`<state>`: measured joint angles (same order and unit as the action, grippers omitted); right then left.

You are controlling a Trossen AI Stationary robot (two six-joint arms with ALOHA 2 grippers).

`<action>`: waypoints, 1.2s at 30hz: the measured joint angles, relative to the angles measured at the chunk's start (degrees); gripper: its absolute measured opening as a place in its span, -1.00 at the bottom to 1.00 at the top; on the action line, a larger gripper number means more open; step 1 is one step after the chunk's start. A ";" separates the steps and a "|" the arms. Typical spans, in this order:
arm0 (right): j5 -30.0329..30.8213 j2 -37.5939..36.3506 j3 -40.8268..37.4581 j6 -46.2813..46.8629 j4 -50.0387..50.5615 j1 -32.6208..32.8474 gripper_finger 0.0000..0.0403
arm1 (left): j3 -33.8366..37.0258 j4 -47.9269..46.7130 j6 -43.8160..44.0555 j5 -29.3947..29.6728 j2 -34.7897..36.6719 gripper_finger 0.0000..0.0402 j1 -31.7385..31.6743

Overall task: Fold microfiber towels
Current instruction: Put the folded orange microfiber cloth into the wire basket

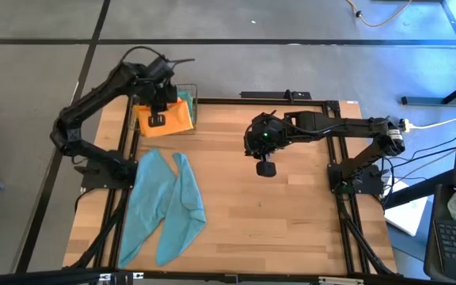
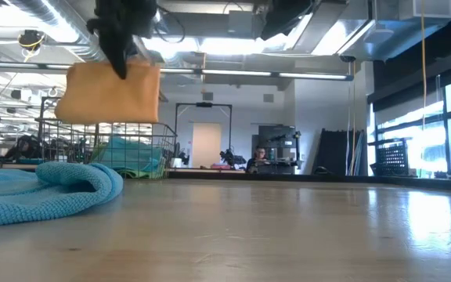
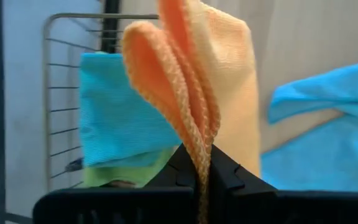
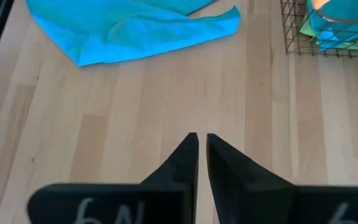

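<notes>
Above the wire basket (image 1: 190,103) at the far left corner of the tabletop (image 1: 291,206), the orange towel (image 1: 165,119) hangs limp in the air, its folded edge pinched between the clenched fingers of the left end effector (image 3: 204,163). Inside the basket lie more towels, a teal one (image 3: 120,124) on top of a lime green one (image 3: 114,174). A larger teal towel (image 1: 169,207) lies crumpled flat on the wood along the left side, well apart from the basket. The right end effector (image 4: 202,152) hovers over bare wood near the middle of the tabletop, its fingers nearly closed and empty.
</notes>
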<state>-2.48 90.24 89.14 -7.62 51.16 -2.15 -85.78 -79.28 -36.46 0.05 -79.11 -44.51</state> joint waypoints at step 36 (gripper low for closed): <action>-0.04 0.00 0.00 8.92 0.12 0.00 -0.82 | 1.14 3.18 -19.45 -8.38 -7.94 -1.00 -6.25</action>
<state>-2.53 90.24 89.14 1.30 51.28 -2.15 -84.64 -76.09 -55.91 -8.32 -87.05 -50.77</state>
